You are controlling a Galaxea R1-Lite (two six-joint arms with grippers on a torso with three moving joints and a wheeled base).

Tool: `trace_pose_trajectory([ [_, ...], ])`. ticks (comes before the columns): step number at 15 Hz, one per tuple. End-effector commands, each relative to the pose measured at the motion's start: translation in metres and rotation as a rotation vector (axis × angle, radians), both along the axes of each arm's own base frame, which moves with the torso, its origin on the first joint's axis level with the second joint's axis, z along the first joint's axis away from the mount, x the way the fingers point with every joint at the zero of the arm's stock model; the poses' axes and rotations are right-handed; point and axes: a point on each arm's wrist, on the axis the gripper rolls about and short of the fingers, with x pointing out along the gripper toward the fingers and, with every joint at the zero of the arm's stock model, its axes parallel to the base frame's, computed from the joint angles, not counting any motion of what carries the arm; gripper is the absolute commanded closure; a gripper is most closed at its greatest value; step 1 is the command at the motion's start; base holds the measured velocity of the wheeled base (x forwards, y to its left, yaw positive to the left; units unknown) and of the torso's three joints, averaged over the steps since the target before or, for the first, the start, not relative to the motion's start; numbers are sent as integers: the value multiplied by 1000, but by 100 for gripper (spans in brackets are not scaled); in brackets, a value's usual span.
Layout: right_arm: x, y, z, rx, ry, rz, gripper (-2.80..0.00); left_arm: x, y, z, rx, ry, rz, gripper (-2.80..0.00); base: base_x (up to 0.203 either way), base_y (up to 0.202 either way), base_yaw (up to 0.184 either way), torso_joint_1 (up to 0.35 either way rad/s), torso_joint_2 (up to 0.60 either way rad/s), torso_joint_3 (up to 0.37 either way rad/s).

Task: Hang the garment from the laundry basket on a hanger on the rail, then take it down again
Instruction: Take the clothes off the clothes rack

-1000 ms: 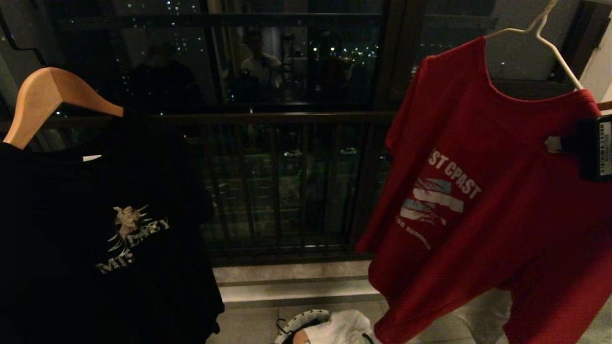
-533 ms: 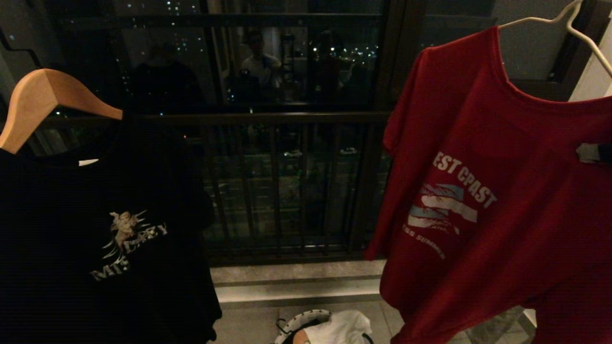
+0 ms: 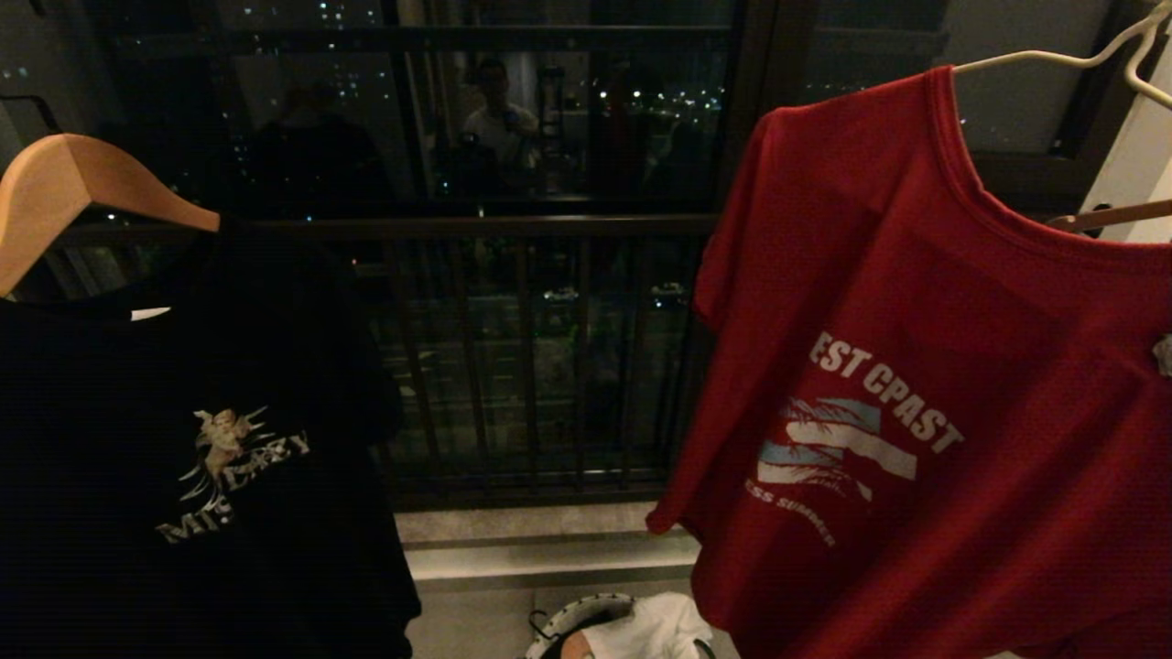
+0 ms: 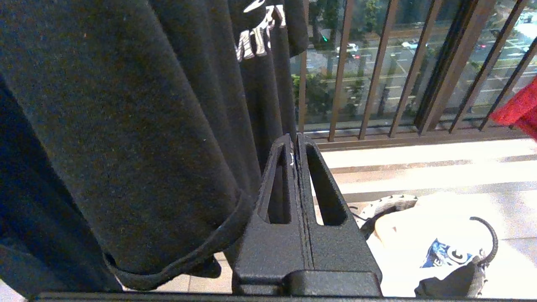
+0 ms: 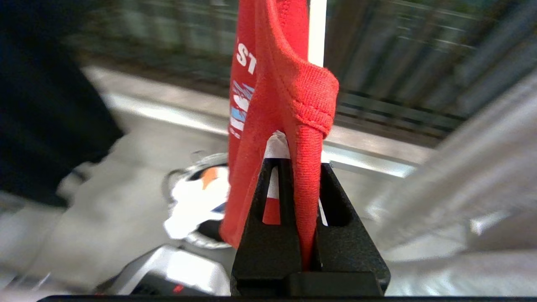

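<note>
The red garment (image 3: 916,366) hangs on the white wire hanger (image 3: 1053,59) at the right, in front of the dark balcony railing (image 3: 531,348). A black T-shirt (image 3: 183,439) hangs at the left on a wooden hanger (image 3: 73,183). The laundry basket (image 3: 572,615) stands on the floor below, holding a white T-shirt (image 3: 655,631). The right pincer (image 5: 308,167) is clamped on a fold of the garment. The left pincer (image 4: 295,140) is closed and empty, beside the black T-shirt.

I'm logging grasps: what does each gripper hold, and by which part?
The right gripper is shut on the red T-shirt, pinching a fold near the neckline. The left gripper is shut, empty.
</note>
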Motion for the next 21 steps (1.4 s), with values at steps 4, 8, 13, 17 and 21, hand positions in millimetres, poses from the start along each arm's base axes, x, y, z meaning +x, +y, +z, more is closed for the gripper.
trace_pose_trajectory([
  [4,-9,-5,-8,-6,11,86,0,-4,0,13,27,-44,-17,0,0,0,0,0,0,0],
  [8,0,7,-17,5,94,222,0,-6,-4,70,30,-59,-154,0,0,0,0,0,0,0],
  [13,4,16,-24,37,177,392,0,33,-9,155,19,10,-408,0,0,0,0,0,0,0],
  [17,8,23,-29,48,176,538,0,85,-14,197,-13,83,-671,0,0,0,0,0,0,0],
  [21,28,41,-47,72,138,559,0,152,-23,207,-67,217,-844,0,0,0,0,0,0,0],
])
